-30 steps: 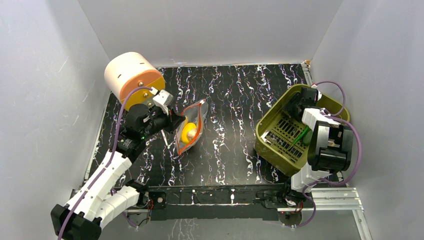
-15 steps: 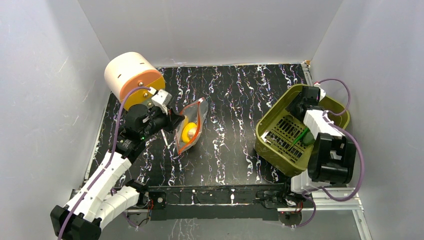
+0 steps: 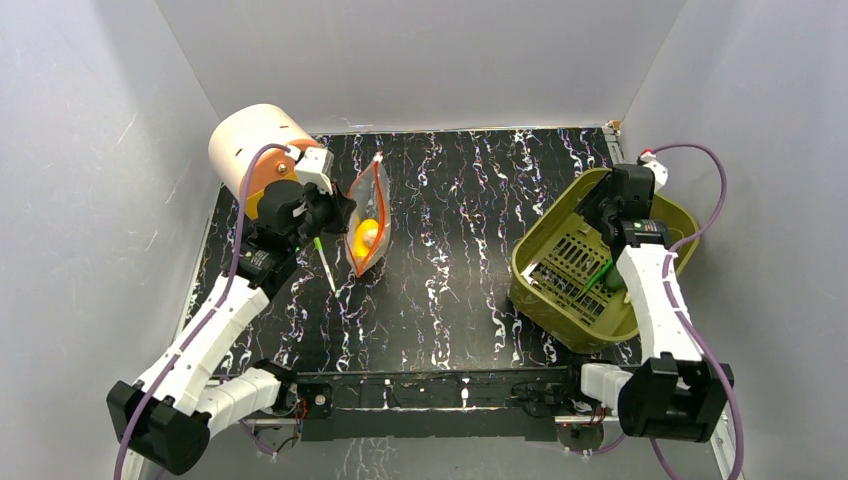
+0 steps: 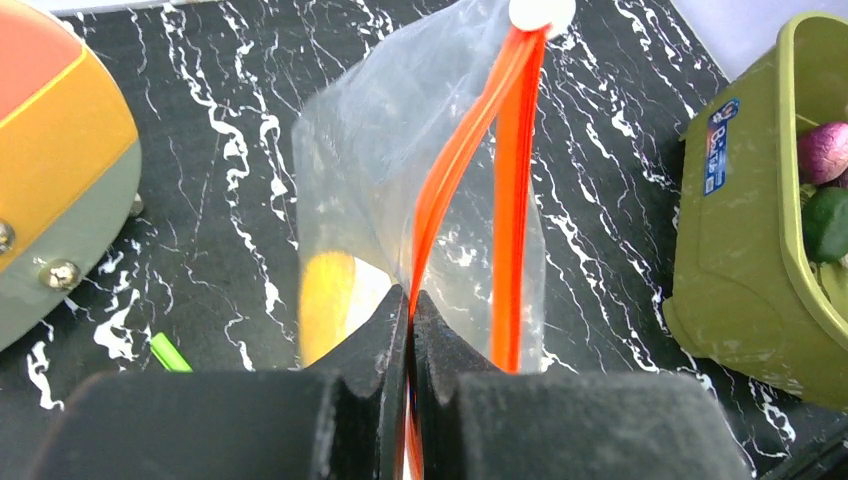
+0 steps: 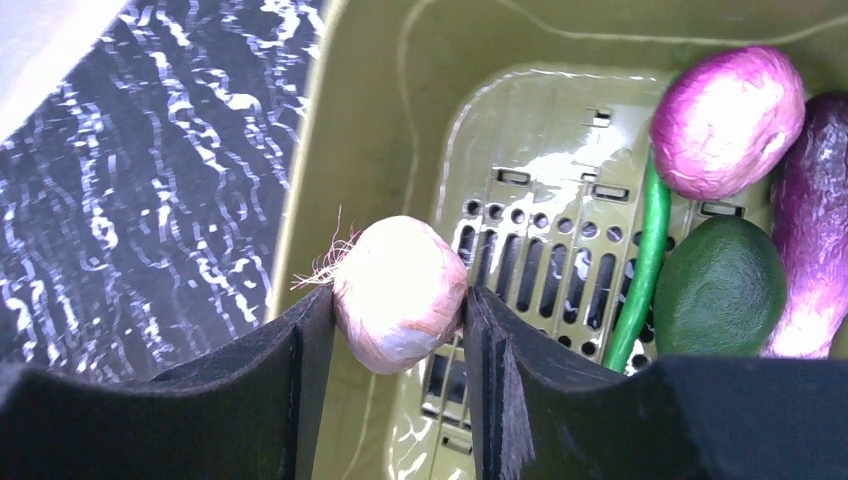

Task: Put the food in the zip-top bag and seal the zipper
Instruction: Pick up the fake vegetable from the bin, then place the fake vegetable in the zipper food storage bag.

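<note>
**Pinching the bag on the left, gripping a toy on the right**

From above, my left gripper [image 3: 343, 213] grips one edge of the clear flat plastic zip-top bag [image 3: 365, 205]. The bag stands up from the black marbled table [image 3: 460, 200] rather than lying flat. Its orange-red zipper strip [image 3: 380, 195] runs away from the fingers, and the yellow lemon-like oval toy [image 3: 366, 236] sits low inside. My right gripper [image 3: 610, 215] is raised over the olive-green slotted plastic basket [image 3: 570, 322]. From here I cannot tell how its fingers stand.

The left wrist camera adds detail. The fingers are pressed together on one lip of the zipper, and the other lip stands apart to its right, so the mouth is parted. The lemon shows through the plastic just left of the fingers.

Only the right wrist camera shows that gripper's load. Its fingers are clamped on the small beige lump [image 5: 400, 290], held above the basket's slotted floor near one wall. The pink-purple round piece [image 5: 725, 120], dark purple eggplant [image 5: 815, 260] and dark green piece [image 5: 722, 290] lie bunched together in the basket beyond.
</note>
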`<action>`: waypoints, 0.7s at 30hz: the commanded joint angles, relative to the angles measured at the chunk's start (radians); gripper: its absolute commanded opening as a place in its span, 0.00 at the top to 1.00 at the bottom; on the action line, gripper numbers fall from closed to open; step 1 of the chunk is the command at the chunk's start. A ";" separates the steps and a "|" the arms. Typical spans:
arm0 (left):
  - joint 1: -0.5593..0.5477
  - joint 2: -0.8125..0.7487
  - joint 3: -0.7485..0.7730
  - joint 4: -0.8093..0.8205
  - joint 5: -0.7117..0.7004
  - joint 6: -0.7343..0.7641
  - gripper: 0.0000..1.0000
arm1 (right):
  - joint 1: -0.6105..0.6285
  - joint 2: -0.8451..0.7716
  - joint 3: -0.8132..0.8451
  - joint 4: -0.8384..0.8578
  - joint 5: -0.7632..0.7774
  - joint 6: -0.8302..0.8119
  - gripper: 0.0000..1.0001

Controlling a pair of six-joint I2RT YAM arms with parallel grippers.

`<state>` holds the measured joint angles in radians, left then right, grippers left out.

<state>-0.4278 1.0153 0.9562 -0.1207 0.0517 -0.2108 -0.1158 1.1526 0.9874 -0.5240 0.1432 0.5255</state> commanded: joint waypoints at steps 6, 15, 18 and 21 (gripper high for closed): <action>-0.004 0.010 -0.024 0.057 0.114 -0.123 1.00 | 0.213 -0.134 0.190 -0.123 -0.008 0.049 0.59; -0.005 0.076 -0.033 0.130 0.190 -0.209 1.00 | 0.345 -0.118 0.161 -0.087 -0.150 0.056 0.59; -0.005 0.107 -0.032 0.158 0.198 -0.230 1.00 | 0.406 -0.085 0.137 -0.037 -0.193 0.054 0.58; -0.005 0.138 -0.007 0.134 0.202 -0.202 1.00 | 0.510 -0.050 0.139 0.039 -0.218 0.074 0.58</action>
<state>-0.4278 1.1309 0.9199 -0.0128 0.2203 -0.4122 0.2890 1.0763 1.1198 -0.6086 -0.0055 0.5953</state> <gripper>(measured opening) 0.009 0.441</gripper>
